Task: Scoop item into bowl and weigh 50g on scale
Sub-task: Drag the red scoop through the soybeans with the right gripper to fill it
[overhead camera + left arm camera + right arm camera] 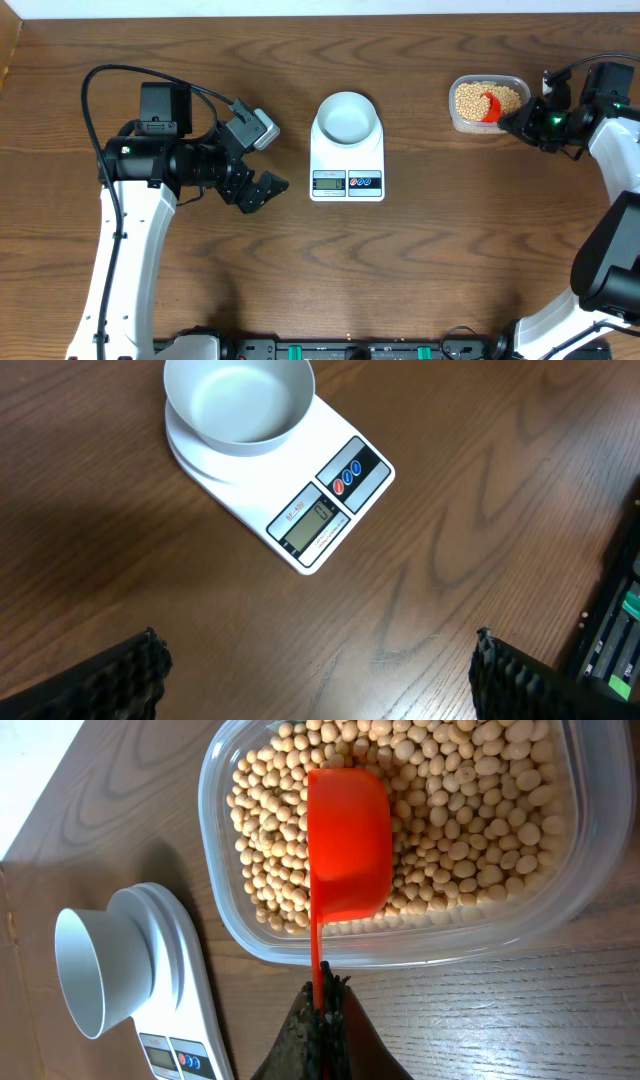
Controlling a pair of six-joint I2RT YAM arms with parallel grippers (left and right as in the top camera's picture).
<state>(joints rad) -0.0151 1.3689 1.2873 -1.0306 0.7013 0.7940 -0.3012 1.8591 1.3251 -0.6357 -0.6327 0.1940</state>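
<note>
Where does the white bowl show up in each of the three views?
Overhead: bowl at upper centre, on the scale.
Left wrist: bowl at top left, cut by the top edge.
Right wrist: bowl at lower left, seen side-on.
Shared landmark: the scale under it, in all three.

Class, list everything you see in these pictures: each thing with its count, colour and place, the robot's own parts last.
beans: many, tan-yellow, in the tub
tub: one, clear, on the table right of the scale
scoop: one, orange, in the tub on the beans
bowl: one, white, empty, on the scale
scale: one, white, mid-table
table: one, brown wood, under everything
left arm: one, white and black, left of the scale, jaws open and empty
right arm: one, white and black, by the tub, jaws shut on the scoop's handle
</note>
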